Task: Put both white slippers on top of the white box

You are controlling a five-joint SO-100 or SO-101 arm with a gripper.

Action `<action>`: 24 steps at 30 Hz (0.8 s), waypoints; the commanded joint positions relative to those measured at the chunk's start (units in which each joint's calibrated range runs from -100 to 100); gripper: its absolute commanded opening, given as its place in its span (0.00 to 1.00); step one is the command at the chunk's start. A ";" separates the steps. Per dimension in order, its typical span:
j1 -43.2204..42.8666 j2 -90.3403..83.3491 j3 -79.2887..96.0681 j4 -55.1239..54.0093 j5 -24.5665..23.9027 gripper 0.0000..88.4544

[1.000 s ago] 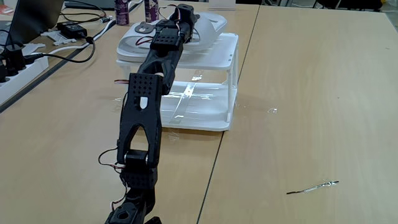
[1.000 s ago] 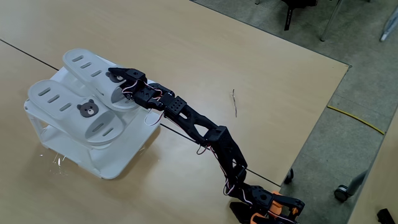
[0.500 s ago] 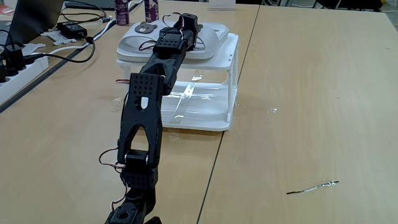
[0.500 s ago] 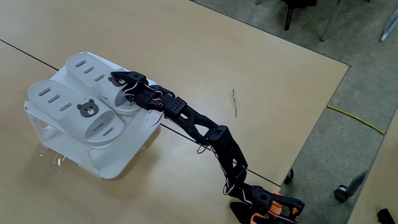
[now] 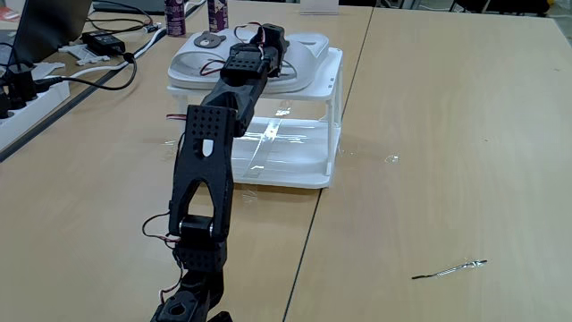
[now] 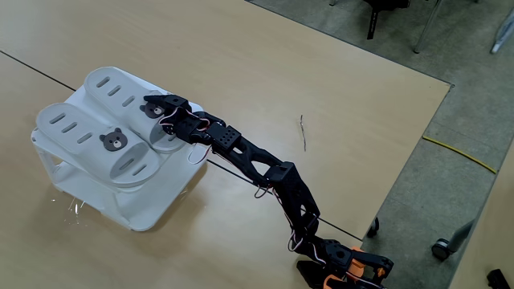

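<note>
On the box (image 6: pixel 120 205), top tier: two slippers (image 6: pixel 88 144), side by side, both flat on the glossy surface as far as I could judge from a fixed view. One (image 6: pixel 120 92) lay nearer the far edge; the other sat just beside it, its bear badge (image 6: pixel 113 142) facing up.

Gripper (image 6: pixel 157 107): at the strap end of the far slipper, fingers low over or around the strap. I could not tell whether they were pinching it or had let go; the second fixed view (image 5: pixel 268 40) hid the tips behind the wrist.

Arm (image 6: pixel 257 164): stretched almost fully from its base at the table edge to the box.

Hazards, as I judged them:
- Retreat with the fingers not clear of the strap. This would drag the far slipper back off the top, or skew it into its neighbour.
- Light box on thin legs. A sideways nudge from the wrist could shift or tip it and spill both slippers.
- Glossy top. A slipper might slide under a small pull.
- Long reach. Little margin was left for a clean lift; a droop could press the gripper down on the slipper.

Table (image 5: pixel 447 134): a thin stray stick (image 5: pixel 449 268) lay well apart, no concern.
</note>
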 commanded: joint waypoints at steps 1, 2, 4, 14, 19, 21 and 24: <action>0.02 -2.87 -1.18 -0.33 0.42 0.20; 0.02 -2.87 -1.27 -0.33 0.42 0.23; 0.02 -3.03 -1.36 -0.33 0.42 0.25; 0.02 -12.96 6.58 -0.33 0.42 0.27; 0.02 -18.01 10.73 -0.33 0.42 0.33; -0.89 -21.88 13.89 -0.33 0.42 0.33; -2.04 -27.86 20.29 -0.33 0.42 0.33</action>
